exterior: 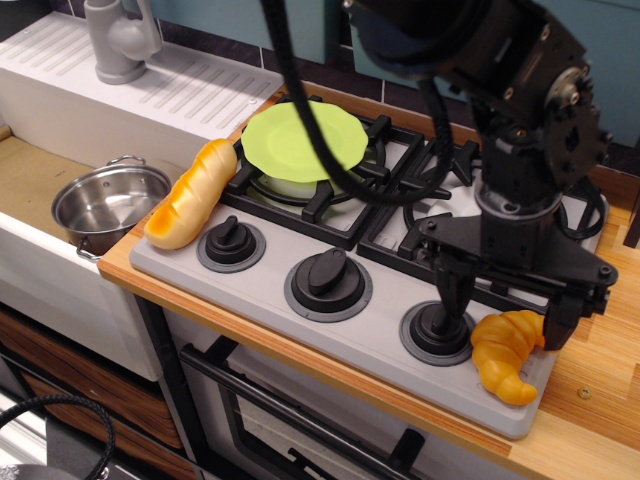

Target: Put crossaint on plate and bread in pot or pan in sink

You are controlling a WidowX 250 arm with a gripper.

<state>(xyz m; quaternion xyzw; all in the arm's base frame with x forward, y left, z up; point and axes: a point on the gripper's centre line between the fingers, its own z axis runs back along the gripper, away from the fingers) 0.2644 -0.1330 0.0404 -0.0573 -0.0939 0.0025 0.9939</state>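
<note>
Hand (503, 312) straddles crossaint (509, 354) beside knob (437, 326).

The crossaint (505, 355) was glossy orange-yellow with ridged segments. The bread (190, 194) was orange-yellow too, with pale diagonal slashes and a deeper orange cut end. The plate (300, 140) was plain light green. The pot (108, 201) was shiny silver steel, mirroring its surroundings. The sink (40, 170) had a tan inside and a white ribbed drainboard, with a grey faucet (118, 38). The stove top (270, 310) was pale grey with black grates and dark grey knobs (328, 273). The table (600, 390) was light striped wood. The gripper (500, 305) and its arm were black, and the wall behind was teal.
</note>
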